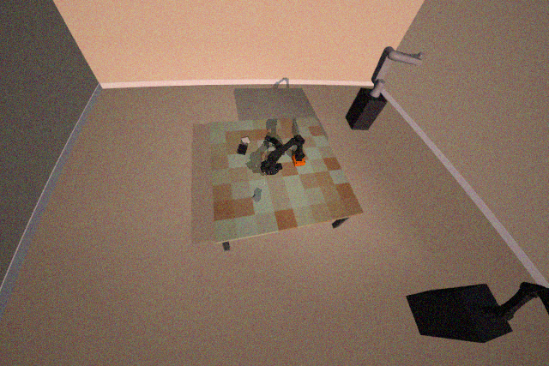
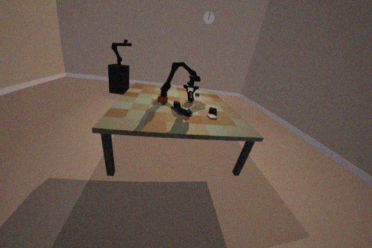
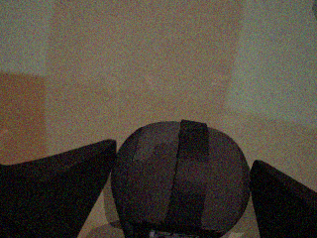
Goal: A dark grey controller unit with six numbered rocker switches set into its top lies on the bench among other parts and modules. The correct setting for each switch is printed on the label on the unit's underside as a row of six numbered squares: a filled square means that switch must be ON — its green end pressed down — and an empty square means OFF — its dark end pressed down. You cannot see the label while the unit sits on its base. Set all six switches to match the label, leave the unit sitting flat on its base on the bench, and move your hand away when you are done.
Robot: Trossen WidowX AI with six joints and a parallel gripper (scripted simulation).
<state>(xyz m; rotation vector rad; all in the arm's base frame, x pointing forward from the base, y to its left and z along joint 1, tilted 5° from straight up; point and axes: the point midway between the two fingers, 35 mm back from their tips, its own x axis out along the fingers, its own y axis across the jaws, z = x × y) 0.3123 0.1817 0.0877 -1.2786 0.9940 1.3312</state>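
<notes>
Black and spread wide, the tool (image 1: 271, 169) (image 2: 190, 90) (image 3: 185, 161) grips a rounded piece (image 2: 190, 96) (image 3: 154, 178) over the bench (image 1: 266, 215) (image 2: 177, 134). Whether that is the task's unit, I cannot tell; its switches are unreadable. Elsewhere, a black block (image 1: 242, 148) (image 2: 213, 110) sits by a white piece (image 1: 245, 140) (image 2: 211, 116).

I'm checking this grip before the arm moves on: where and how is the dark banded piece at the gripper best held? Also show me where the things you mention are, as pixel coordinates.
I'd grip the dark banded piece (image 2: 190, 96) (image 3: 192, 176) by opposite sides of its rounded body, coming from above: it hangs roughly upright, its sides bulging towards both fingers.
</notes>
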